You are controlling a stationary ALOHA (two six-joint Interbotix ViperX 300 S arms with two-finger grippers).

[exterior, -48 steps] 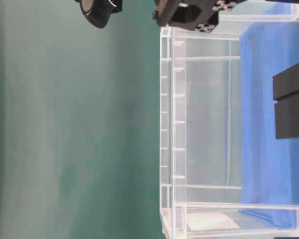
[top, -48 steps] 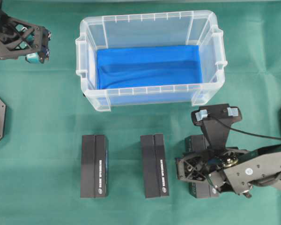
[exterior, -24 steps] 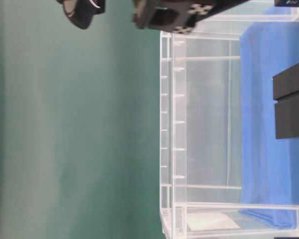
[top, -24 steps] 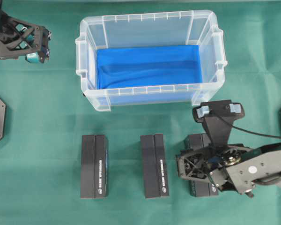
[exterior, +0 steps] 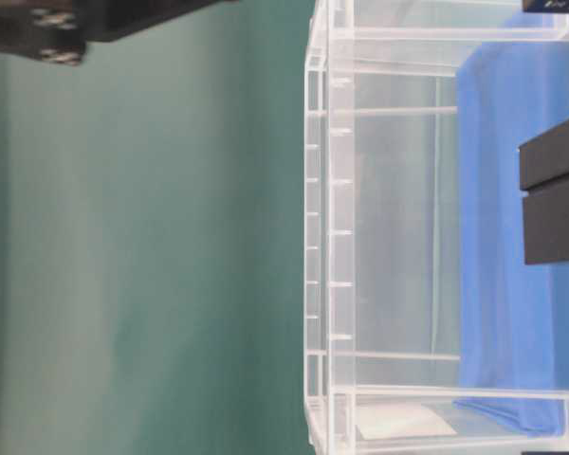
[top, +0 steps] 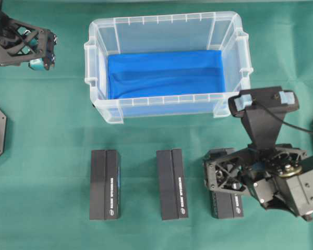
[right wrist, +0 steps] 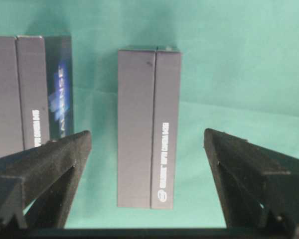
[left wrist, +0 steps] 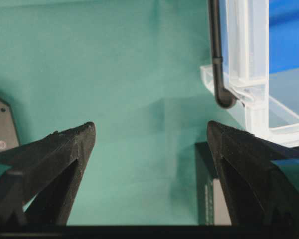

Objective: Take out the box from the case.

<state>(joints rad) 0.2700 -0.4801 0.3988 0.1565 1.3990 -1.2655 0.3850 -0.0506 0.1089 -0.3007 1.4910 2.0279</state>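
The case (top: pixel 166 20) is a clear plastic bin, and inside it I see only its blue lining (top: pixel 164 73). Three black boxes lie in a row on the green cloth in front of it: left (top: pixel 105 185), middle (top: pixel 172 184) and right (top: pixel 227 204). My right gripper (top: pixel 223 177) hangs open above the right box (right wrist: pixel 148 127), its jaws (right wrist: pixel 147 137) standing wide of the box on both sides and not touching it. Far off at the top left, my left gripper (top: pixel 44 49) is open with nothing in it (left wrist: pixel 150 130).
The left wrist view shows a corner of the case (left wrist: pixel 249 59) and a black box (left wrist: pixel 209 199) low on the cloth. In the table-level view a black box (exterior: pixel 555 204) overlaps the blue lining (exterior: pixel 503 303), and a dark arm part (exterior: pixel 38 28) sits top left.
My right gripper has lifted and its jaws have spread a little wider. The left arm has not moved.
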